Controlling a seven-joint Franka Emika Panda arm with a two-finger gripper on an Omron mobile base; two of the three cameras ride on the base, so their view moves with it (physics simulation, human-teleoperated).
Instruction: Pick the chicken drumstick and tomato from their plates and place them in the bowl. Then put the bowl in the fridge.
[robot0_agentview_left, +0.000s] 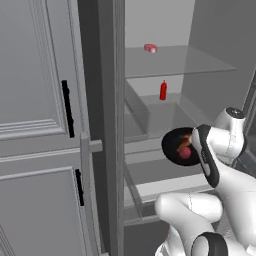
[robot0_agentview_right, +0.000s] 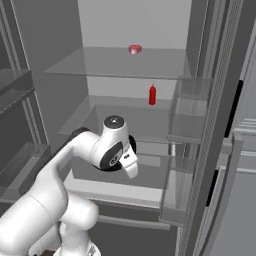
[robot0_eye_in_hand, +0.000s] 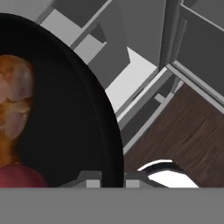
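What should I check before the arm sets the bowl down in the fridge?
1. Brown chicken drumstick inside the deep dark bowl: ok.
2. Small red tomato in the bowl: ok.
3. End effector clamped on the bowl's rim: ok, one fingertip either side.
4. Tall grey fridge open: ok.
5. Glass shelf has room beside the red bottle: ok.
6. Bowl already resting on a shelf: not yet.

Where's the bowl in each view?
Left base view: the bowl sits centre-right, in front of the fridge shelves, against the arm.
Right base view: mostly hidden behind the wrist.
Hand view: its dark rim crosses the left half.
Shared landmark: the red bottle on a shelf.
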